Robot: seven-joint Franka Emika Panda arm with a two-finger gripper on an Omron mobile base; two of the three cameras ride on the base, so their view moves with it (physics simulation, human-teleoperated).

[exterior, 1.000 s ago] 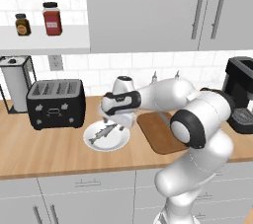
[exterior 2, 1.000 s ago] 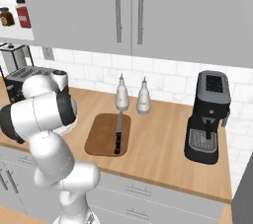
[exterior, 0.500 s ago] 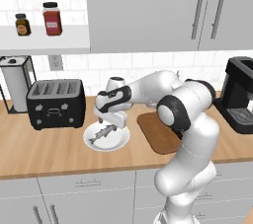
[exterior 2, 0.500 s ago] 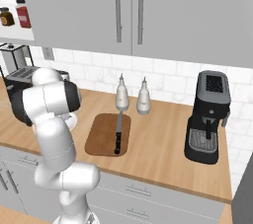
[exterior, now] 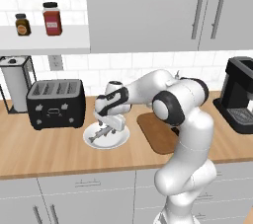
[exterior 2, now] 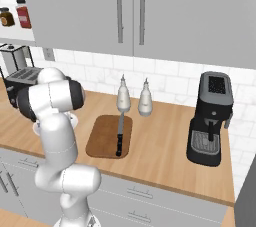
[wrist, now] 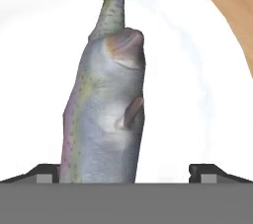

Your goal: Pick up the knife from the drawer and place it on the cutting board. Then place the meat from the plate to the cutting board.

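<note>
Gripper (exterior: 109, 128) down low over the plate (exterior: 118, 140), jaws spread wide, nothing clamped. In the hand view the two dark fingertips (wrist: 205, 172) stand one on each side of the fish (wrist: 101, 114), which sits between them; contact with either tip cannot be told.

Plate: white, round, on the wooden counter (exterior: 44, 150) just right of the black toaster (exterior: 54, 103). It holds the fish alone. In the hand view the fish runs lengthwise away from the camera, tail at the top of the picture, thick body near the fingertips. From the left base view it lies slanted across the plate, partly under the hand.

Cutting board (exterior 2: 107, 137): dark brown, right of the plate and apart from it, on the same counter. The knife (exterior 2: 119, 136) lies on it, long axis toward the wall, black handle at the near end, blade toward the two shakers (exterior 2: 123, 96) behind the board.

Coffee machine (exterior 2: 212, 119) far right
</note>
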